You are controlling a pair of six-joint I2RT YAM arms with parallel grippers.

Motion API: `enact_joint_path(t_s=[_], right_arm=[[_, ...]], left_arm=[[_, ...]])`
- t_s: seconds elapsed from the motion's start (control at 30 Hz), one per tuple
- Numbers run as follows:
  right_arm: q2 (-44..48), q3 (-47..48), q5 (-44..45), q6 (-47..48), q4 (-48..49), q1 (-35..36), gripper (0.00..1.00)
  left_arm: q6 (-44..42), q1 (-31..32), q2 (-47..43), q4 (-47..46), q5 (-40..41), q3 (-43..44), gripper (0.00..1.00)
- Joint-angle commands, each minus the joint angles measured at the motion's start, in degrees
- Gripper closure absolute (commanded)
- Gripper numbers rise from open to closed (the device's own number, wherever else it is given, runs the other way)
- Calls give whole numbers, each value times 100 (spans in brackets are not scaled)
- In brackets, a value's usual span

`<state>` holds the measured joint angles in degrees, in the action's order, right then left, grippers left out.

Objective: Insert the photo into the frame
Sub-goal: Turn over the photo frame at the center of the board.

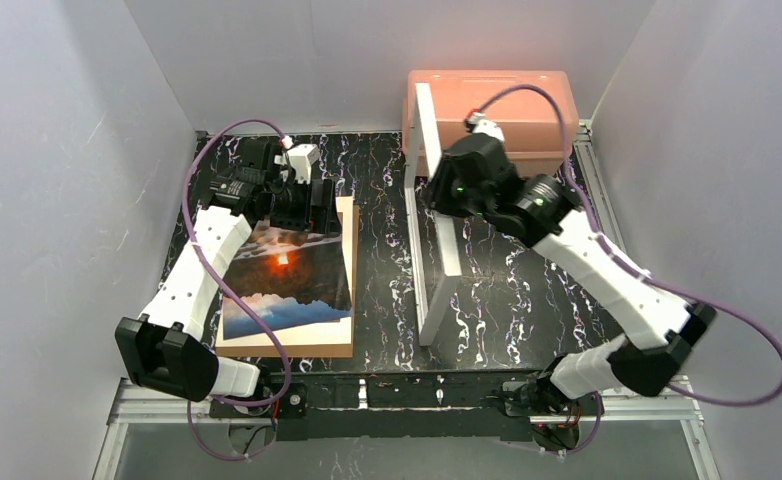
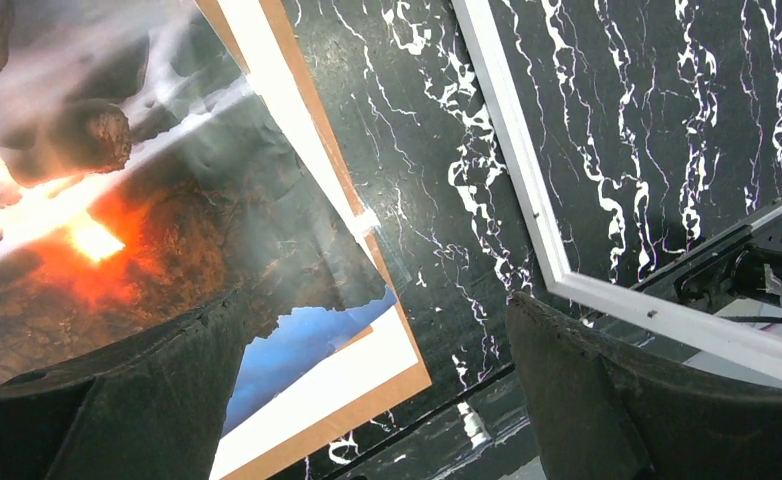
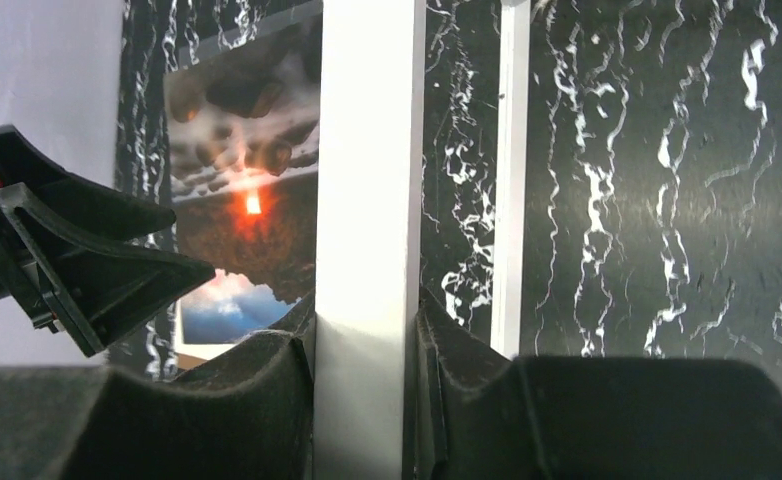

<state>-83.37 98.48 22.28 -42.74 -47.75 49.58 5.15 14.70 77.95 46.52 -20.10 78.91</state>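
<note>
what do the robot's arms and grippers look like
The left arm and right arm match: white links, black joints, and a purple cable looping along each. Small green lights glow on the right wrist. The fingers are broad, black and matte.

Glossy photo, smooth white frame

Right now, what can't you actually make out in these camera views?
- Top external: the photo's far edge lies under the left gripper. Whether its fingers touch the print is unclear.
- Right wrist: the right gripper clamps one rail of the frame, and the rail's ends run off the picture.
- Top external: that gripper's fingertips are hidden behind its own wrist.
- Top external: the pink box's front is hidden behind frame and arm.
</note>
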Motion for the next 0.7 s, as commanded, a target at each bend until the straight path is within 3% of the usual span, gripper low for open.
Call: enact_joint_path(t_s=[0.0,0.23,0.43,0.67], right_arm=[[1103,-928,-645,-794,939,-500,83],[1730,-1618,-1059,-1294,1264,-599,80],[2216,-2400,-796,-1313,862,-594,76],[2764,-3194,-162,-995,260,-594,65]], left_arm=[[82,-87,-11,0,24,326,1],[231,-311,55,-170,-70,429,2],[271,-455,86,-273,-101,372,1],[208,-597,212,-371,-79,308,2]])
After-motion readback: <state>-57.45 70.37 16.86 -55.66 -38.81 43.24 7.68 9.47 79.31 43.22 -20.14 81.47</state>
